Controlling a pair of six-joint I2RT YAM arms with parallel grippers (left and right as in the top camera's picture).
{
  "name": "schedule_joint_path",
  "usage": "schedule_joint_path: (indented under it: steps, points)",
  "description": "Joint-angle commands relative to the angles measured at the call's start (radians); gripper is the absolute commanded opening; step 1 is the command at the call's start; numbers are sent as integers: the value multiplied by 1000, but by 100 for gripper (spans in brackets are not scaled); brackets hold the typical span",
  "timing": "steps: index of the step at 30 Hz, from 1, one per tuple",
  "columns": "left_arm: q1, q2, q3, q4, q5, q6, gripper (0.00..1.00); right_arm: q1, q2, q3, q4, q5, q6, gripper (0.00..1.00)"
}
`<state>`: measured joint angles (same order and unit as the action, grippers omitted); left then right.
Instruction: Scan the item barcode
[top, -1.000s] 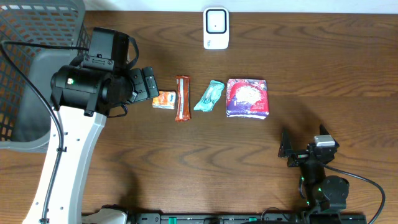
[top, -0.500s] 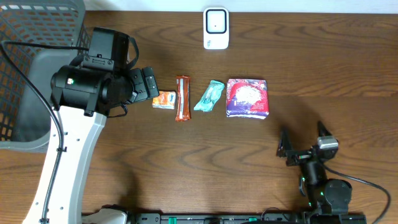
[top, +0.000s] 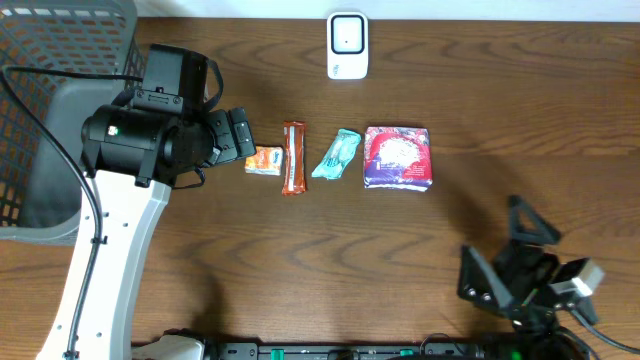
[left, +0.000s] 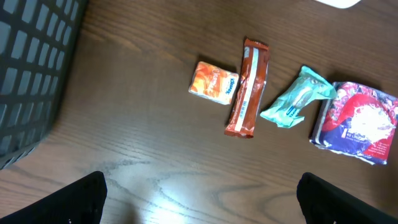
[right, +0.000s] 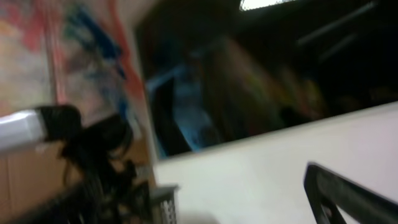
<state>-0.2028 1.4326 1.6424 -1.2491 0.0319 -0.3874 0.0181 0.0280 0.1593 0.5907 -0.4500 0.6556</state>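
My left gripper (top: 244, 136) hangs spread wide high above the worktop, and my right gripper (top: 498, 248) is equally released, holding nothing.

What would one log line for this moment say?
left gripper: open, empty, high above worktop | right gripper: open, empty | brown bar, teal packet, purple pouch: in row, untouched | scanner: far edge
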Motion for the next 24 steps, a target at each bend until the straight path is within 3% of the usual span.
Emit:
schedule_joint_path:
  steps: [1,5,7,12,16,24]
  points:
    - [3,-3,13,0,6,10,98,8,82,223,-179,93,-245,99]
    - [3,-3,13,0,6,10,98,8,318,553,-708,114,-555,99]
    - [3,-3,13,0,6,9,98,8,505,736,-1009,202,-612,99]
    - [3,-3,13,0,6,9,98,8,938,1039,-1394,207,-658,99]
    - [3,-3,13,0,6,9,98,8,1265,1223,-1550,136,-679,99]
    - [3,-3,13,0,6,10,98,3,1620,1268,-1535,13,-665,99]
